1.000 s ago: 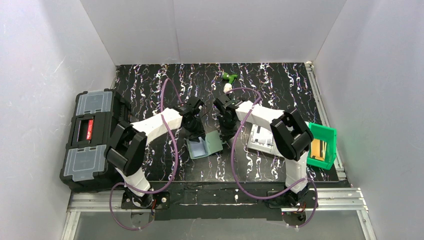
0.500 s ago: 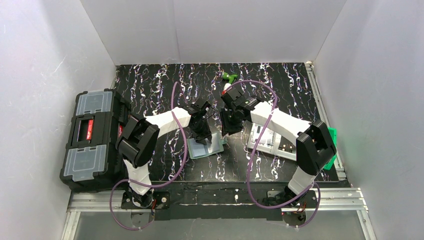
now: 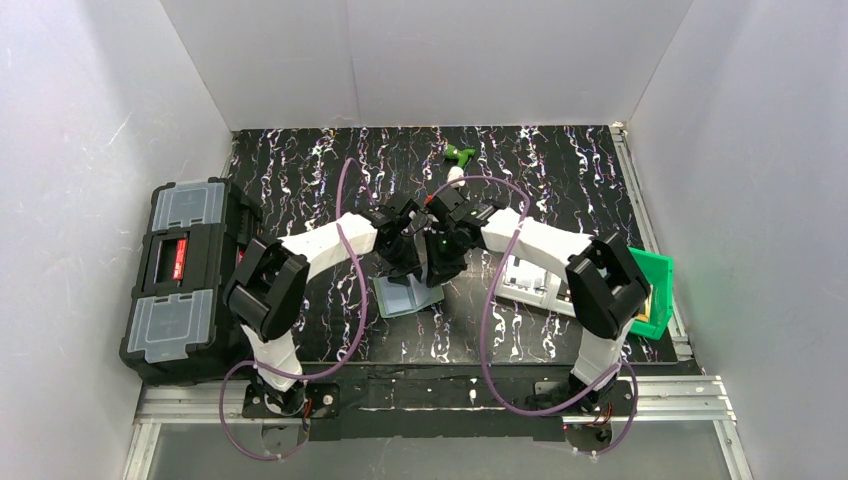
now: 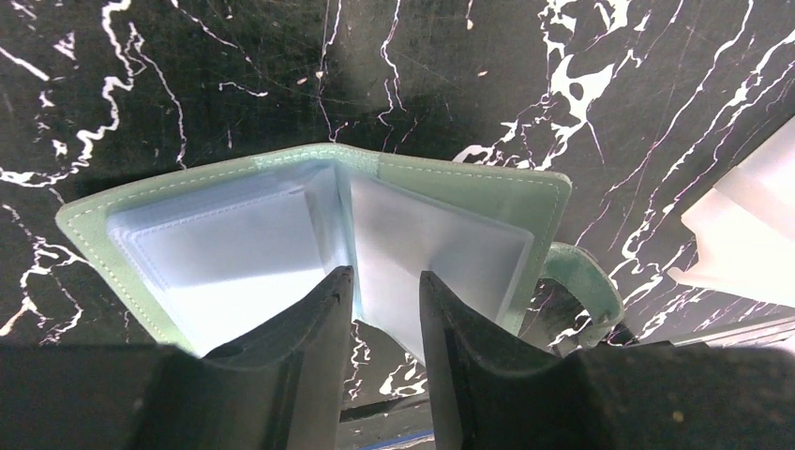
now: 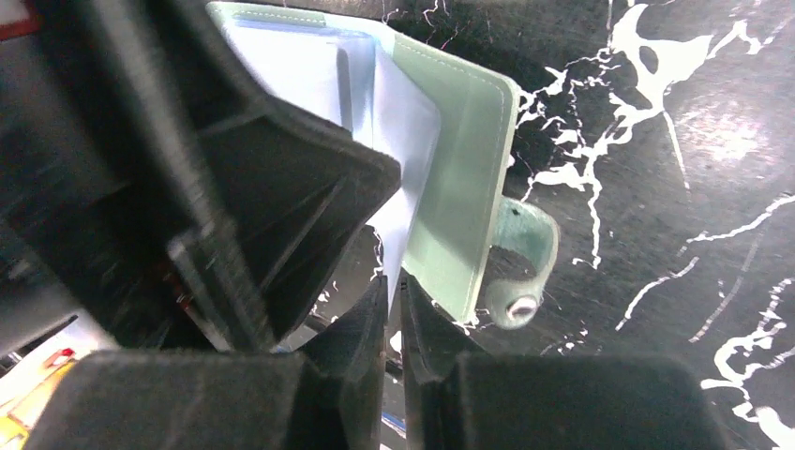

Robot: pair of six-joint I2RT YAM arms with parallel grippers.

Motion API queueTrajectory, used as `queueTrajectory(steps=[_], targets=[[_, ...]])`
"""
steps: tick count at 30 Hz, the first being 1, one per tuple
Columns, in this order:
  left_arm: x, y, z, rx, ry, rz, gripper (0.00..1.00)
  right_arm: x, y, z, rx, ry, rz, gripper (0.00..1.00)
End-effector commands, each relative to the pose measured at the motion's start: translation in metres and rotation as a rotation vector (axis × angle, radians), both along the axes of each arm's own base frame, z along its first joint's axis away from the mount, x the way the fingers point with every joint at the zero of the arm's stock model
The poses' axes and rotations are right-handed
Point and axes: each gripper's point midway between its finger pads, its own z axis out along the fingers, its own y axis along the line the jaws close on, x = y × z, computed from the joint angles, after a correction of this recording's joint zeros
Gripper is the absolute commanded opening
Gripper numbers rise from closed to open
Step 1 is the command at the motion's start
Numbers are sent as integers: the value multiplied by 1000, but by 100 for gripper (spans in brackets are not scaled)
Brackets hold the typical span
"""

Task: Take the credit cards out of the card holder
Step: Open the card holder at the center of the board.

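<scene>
The job looks barely begun. The card holder [image 4: 319, 239] lies spread open on the dark table [image 4: 187, 75] near its middle, just left of the white tray [image 3: 503, 288]. I can see no credit cards lying clearly free of it, and what fills its clear sleeves is too pale to tell. The opening is done; drawing the cards out and setting them down is left. Both arms reach in from the near edge with wrists bent down, and their heads meet over the holder, one from the left and one from the right. The left claw [image 4: 384, 281] sits at the holder's fold, jaws a little apart, pinching nothing I can make out. The right claw [image 5: 394, 300] has its jaws nearly together on the corner of a pale sheet [image 5: 408, 159] lifted from the right half, beside the snap tab [image 5: 520, 267]. Whether that sheet is a card or a sleeve, I cannot tell.
</scene>
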Motion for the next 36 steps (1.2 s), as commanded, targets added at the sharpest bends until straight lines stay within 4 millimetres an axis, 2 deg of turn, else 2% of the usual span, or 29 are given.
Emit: queueTrajectory(steps=[1,7,10,13,16,23,36], targets=[[3,13,28,5,-61,-7,33,7,21,5,71,20,-1,15],[-2,29,30,30,-62,-12,34,11,10,-5,5,0,-32,14],[-7,42,29,64,-65,-11,35,11,4,-10,-31,-2,-43,10],[-14,60,23,108,-67,-3,35,12,-3,-18,-73,-4,-51,7],[-19,68,17,121,-52,-9,35,10,-6,-25,-90,3,-47,6],[-22,58,-2,88,-3,-47,27,6,-8,-39,-107,27,-43,1],[-20,50,-21,95,41,-55,17,2,-8,-55,-120,66,-31,1]])
